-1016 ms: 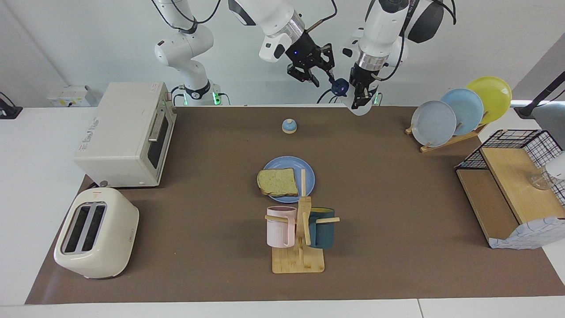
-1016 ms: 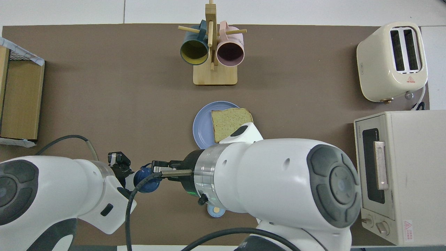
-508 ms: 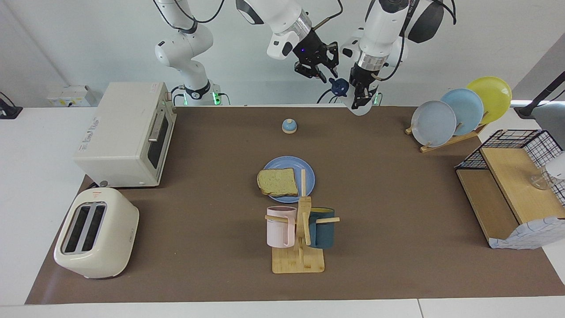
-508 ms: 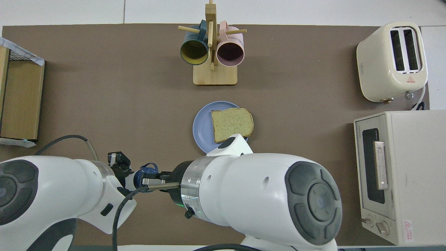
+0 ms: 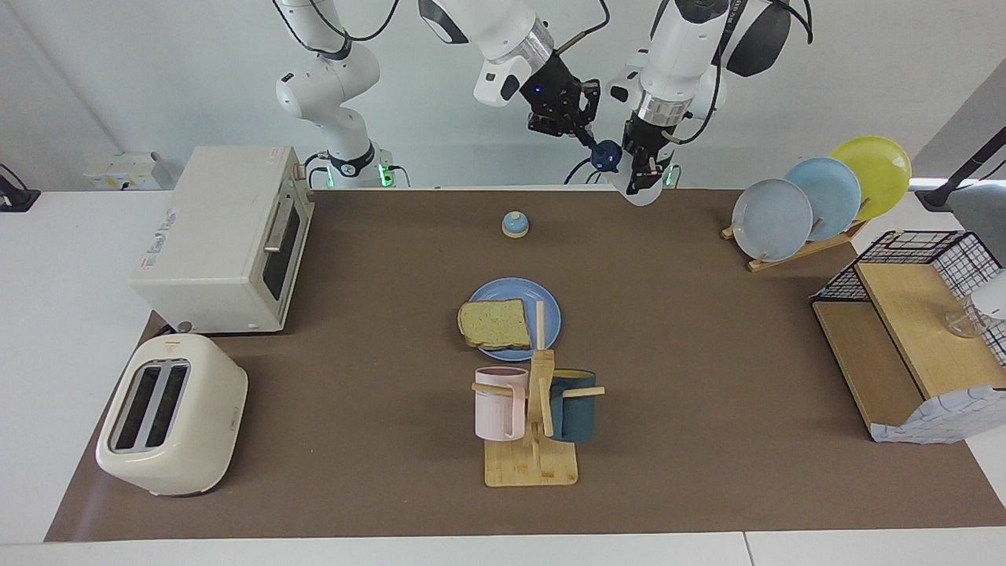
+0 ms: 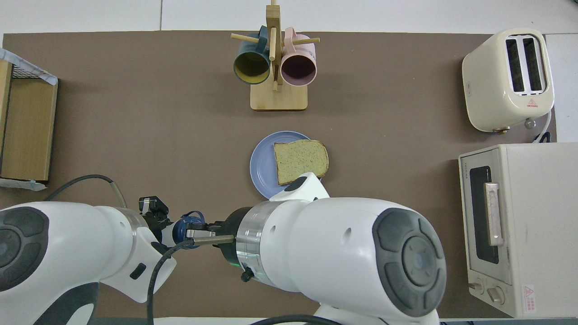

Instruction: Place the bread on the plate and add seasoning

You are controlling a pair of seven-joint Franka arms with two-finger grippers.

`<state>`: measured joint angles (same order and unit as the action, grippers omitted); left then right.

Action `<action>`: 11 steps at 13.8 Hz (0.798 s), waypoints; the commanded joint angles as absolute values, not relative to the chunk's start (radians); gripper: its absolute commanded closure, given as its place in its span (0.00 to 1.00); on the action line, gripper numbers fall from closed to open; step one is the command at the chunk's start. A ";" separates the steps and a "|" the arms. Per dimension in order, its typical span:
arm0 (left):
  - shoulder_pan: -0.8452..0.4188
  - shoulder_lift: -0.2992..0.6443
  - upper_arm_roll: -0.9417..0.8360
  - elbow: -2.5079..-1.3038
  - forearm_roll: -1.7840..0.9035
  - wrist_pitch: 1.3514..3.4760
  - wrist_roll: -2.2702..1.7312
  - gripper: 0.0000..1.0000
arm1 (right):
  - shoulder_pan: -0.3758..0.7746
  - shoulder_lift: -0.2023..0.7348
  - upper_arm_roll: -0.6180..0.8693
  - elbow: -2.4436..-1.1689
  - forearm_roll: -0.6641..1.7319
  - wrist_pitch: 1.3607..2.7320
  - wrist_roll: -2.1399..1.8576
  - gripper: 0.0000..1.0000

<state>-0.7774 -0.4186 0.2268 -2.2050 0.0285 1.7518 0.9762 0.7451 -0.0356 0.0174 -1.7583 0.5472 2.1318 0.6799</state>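
while the tan speckled bread slice (image 5: 495,324) lies on the round blue plate (image 5: 550,303), seasoning is left: the left gripper (image 5: 638,167) clasps the whitish bottle (image 5: 646,187), and the right gripper (image 5: 591,144) pinches its navy cap (image 5: 605,155).

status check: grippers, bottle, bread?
Left gripper shut on seasoning bottle, raised at the robots' table edge. Right gripper shut on its cap. Bread on plate. Nothing blocking.

Brown mat (image 5: 707,440) is laid over a white counter (image 5: 63,314). Tan speckled bread (image 5: 495,324) w/ darker crust is shown on a med-blue plate (image 5: 550,310). Seasoning (image 5: 643,187) is whitish w/ a navy cap. Pink mug (image 5: 500,402) & teal mug (image 5: 574,405) are hung on a pale wood stand (image 5: 531,464). Toaster (image 5: 169,413) & oven (image 5: 212,236) are cream. Racked plates: grey-blue (image 5: 772,218), lt blue (image 5: 825,187), yellow (image 5: 872,169).
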 commanded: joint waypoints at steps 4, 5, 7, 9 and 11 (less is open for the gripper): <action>-0.773 -0.449 0.222 -2.230 0.049 1.763 0.960 1.00 | 0.721 -0.054 0.020 -1.781 0.537 2.155 0.719 1.00; -0.773 -0.449 0.222 -2.230 0.049 1.763 0.960 1.00 | 0.713 -0.051 0.018 -1.775 0.544 2.160 0.748 1.00; -0.773 -0.449 0.222 -2.230 0.049 1.759 0.960 1.00 | 0.696 -0.043 0.018 -1.761 0.549 2.181 0.784 1.00; -0.773 -0.449 0.222 -2.230 0.049 1.759 0.960 1.00 | 0.696 -0.043 0.017 -1.763 0.549 2.186 0.814 1.00; -0.773 -0.449 0.222 -2.230 0.049 1.759 0.960 1.00 | 0.677 -0.043 0.012 -1.766 0.548 2.186 0.813 1.00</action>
